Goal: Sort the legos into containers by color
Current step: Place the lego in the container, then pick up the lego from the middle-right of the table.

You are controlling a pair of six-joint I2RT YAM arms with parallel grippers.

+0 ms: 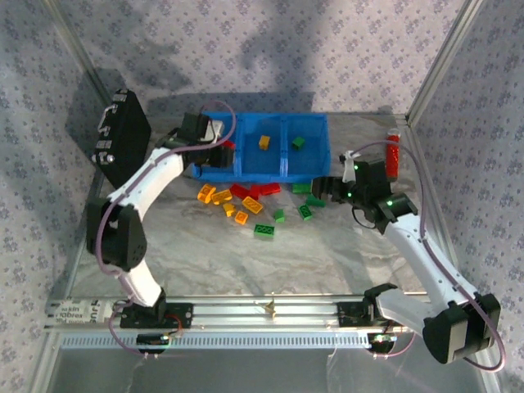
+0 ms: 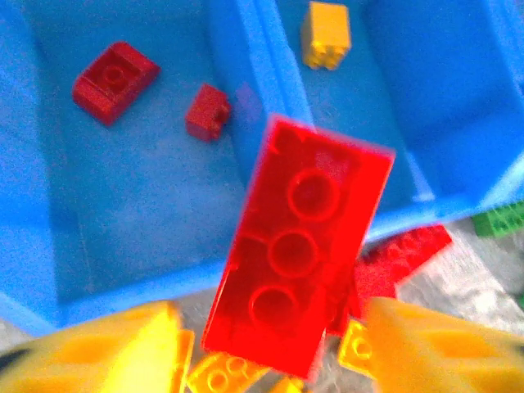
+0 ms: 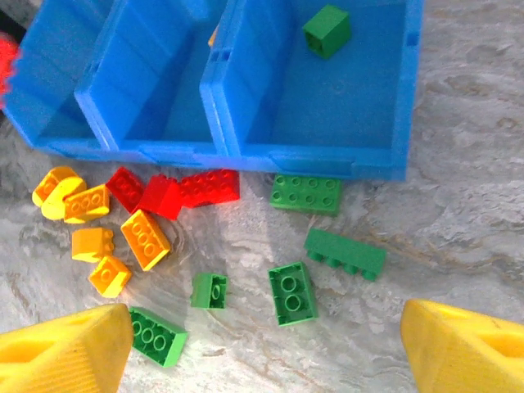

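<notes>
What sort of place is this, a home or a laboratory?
Probably a robot laboratory test cell: two robot arms bolted to a metal rail, patterned cloth walls on a metal frame, and a blue tray with toy bricks.

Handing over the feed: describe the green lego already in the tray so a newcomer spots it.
Find the blue tray at the far side of the table. In its right-hand compartment one small green lego lies alone. The other green legos all lie outside, on the table.

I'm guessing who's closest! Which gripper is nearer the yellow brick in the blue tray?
Left. The left gripper hangs over the compartment beside the yellow brick; the right gripper is outside the tray, over green bricks.
</notes>
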